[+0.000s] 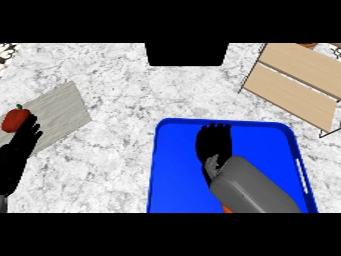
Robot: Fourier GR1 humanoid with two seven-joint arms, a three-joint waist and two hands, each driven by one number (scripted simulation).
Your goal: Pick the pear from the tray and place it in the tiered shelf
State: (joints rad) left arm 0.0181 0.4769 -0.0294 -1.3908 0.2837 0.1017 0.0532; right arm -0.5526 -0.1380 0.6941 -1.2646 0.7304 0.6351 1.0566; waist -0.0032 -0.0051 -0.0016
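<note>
The blue tray (177, 170) lies on the counter just right of centre. My right hand (214, 145) is stretched out flat over the tray's middle, fingers straight and pointing away from me, with its grey forearm covering the tray's near part. No pear shows; the hand and forearm hide whatever lies under them. A small orange sliver (225, 210) peeks out beneath the forearm at the tray's near edge, and I cannot tell what it is. The wooden tiered shelf (298, 82) stands at the back right, apart from the tray.
My left hand (16, 150) rests open at the left edge, fingers up. Beside its fingertips a red pepper (16, 120) lies on a grey cutting board (58, 107). A black block (186, 54) sits at the back centre. Marble counter (114, 150) shows between board and tray.
</note>
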